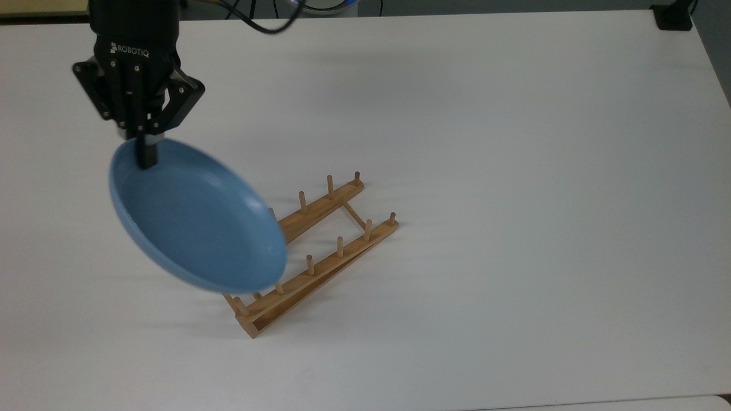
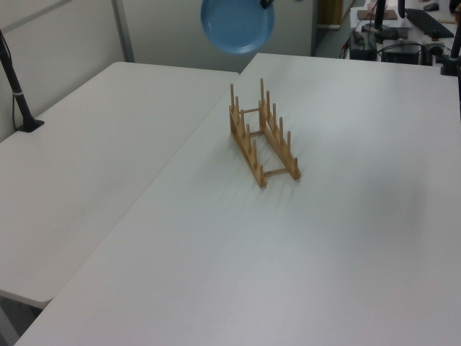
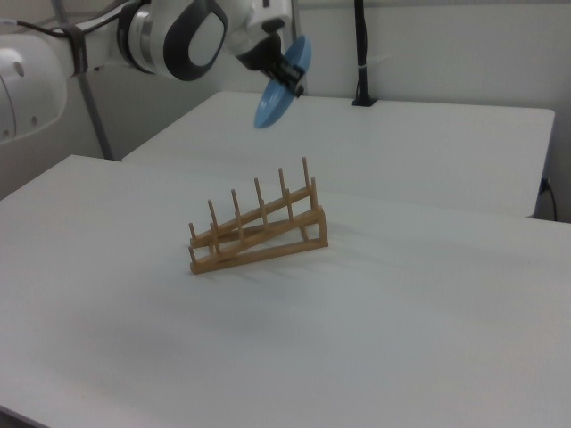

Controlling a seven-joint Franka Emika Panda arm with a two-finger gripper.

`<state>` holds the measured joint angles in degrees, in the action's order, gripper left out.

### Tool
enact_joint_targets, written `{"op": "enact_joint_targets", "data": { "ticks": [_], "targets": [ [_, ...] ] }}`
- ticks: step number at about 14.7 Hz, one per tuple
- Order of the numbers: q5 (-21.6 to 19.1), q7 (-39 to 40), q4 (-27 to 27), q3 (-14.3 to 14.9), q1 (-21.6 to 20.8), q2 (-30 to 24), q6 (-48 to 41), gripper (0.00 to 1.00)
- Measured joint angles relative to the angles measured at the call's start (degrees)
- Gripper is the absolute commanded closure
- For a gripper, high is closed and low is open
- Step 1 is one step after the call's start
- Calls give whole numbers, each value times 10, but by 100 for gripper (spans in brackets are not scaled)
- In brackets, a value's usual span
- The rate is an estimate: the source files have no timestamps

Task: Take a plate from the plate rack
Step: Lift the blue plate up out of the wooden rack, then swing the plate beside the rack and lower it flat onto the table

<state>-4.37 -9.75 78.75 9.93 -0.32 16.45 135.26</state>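
Gripper (image 1: 145,149) clamped on the rim of the plate (image 1: 197,222), tilted and held high in the air. Well clear of the plate rack (image 1: 311,251), standing on the white counter (image 1: 514,171) below.

"ROBOTIQ" on the tool (image 1: 147,149)

plate (image 1: 200,228): plain light blue, no pattern
plate rack (image 1: 320,251): light-brown wood, unpainted
gripper (image 1: 143,149): black, white lettering on its body
arm (image 3: 169,36): white shells, black joints
table (image 1: 514,171): plain white
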Motion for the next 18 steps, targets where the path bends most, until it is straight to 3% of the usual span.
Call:
{"op": "enact_joint_targets", "data": {
  "ticks": [1,3,5,7,9,11,14,18],
  "targets": [
    [-64,21,4,7,11,-6,-75,100],
    [-181,103,15,57,25,-10,-258,100],
    [-211,188,41,90,34,-11,-396,100],
    [-176,269,90,94,33,-11,-461,100],
    [-125,327,145,92,26,-4,-459,100],
    [-102,356,182,89,22,5,-431,100],
    [-77,373,232,81,7,20,-378,100],
    [-69,373,269,72,-13,29,-315,86]
  ]
}}
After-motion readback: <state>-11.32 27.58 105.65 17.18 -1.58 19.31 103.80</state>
